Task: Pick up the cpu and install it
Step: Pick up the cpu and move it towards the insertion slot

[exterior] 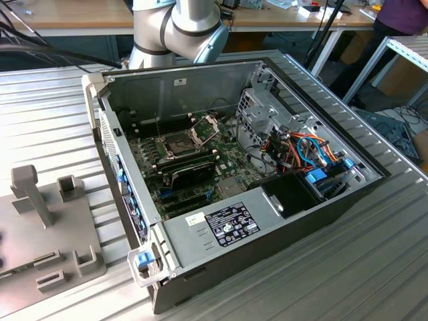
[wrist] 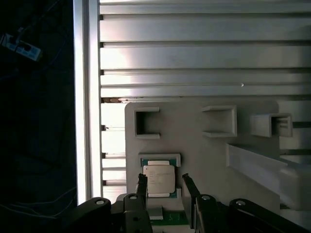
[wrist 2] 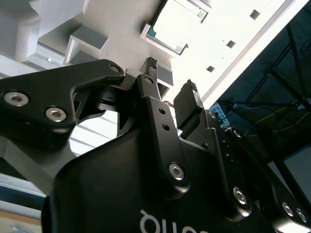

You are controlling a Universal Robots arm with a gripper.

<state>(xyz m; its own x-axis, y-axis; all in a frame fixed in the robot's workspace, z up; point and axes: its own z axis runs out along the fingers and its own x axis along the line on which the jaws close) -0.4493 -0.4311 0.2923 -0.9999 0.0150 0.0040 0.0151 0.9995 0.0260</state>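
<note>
a: where's the cpu (wrist: 159, 179) sitting?

b: flat in a small bracket on the grey fixture plate (wrist: 199, 150), silvery top facing up. it's close to the plate's edge, and the slatted aluminium table (wrist: 194, 53) lies around the plate.

a: and the gripper (wrist: 165, 188)?

b: right over the chip. in the first wrist view its two black fingers (wrist: 141, 187) stand apart, one at each side of the cpu, with nothing clamped between them. the second wrist view shows the cpu (wrist 2: 170, 26) past the tips of the gripper (wrist 2: 170, 81), with a gap, so they're not touching.

a: what about the computer?

b: in the exterior view the open computer case (exterior: 167, 87) sits mid-table, to the right of the fixture plate (exterior: 23, 224). the green motherboard (exterior: 147, 160) lies inside, its dark socket (exterior: 179, 144) with the metal frame hinged up. the robot arm (exterior: 177, 27) rises at the far side of the case.
</note>
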